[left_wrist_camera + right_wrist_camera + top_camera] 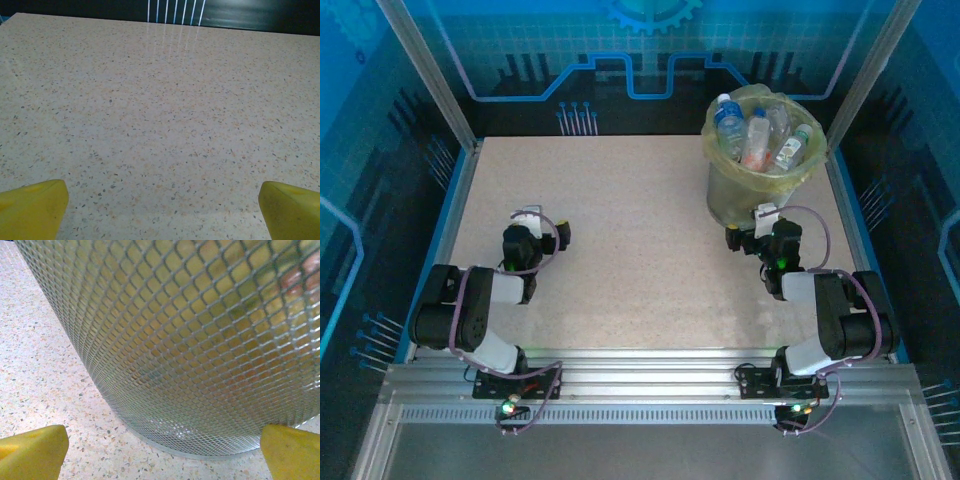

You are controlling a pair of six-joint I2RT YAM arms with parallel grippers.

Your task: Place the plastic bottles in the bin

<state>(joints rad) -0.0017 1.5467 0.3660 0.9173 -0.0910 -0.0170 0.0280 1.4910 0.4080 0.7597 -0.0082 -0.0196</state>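
The bin (732,190) stands at the far right of the table, lined with a yellow-green bag over its rim. Several plastic bottles (758,138) stick up out of it, clear ones with blue, orange and green labels. My right gripper (751,228) is held above the table just in front of the bin, open and holding nothing; its wrist view looks at the bin's silver mesh wall (200,340) between the yellow fingertips (32,452). My left gripper (546,230) is open at the left, its yellow fingertips (30,207) wide apart over bare tabletop.
The speckled beige table (620,220) has a blue raised border and metal posts at the back corners. Dark blue panels close off the back and sides. An aluminium rail (650,375) along the near edge carries both arm bases.
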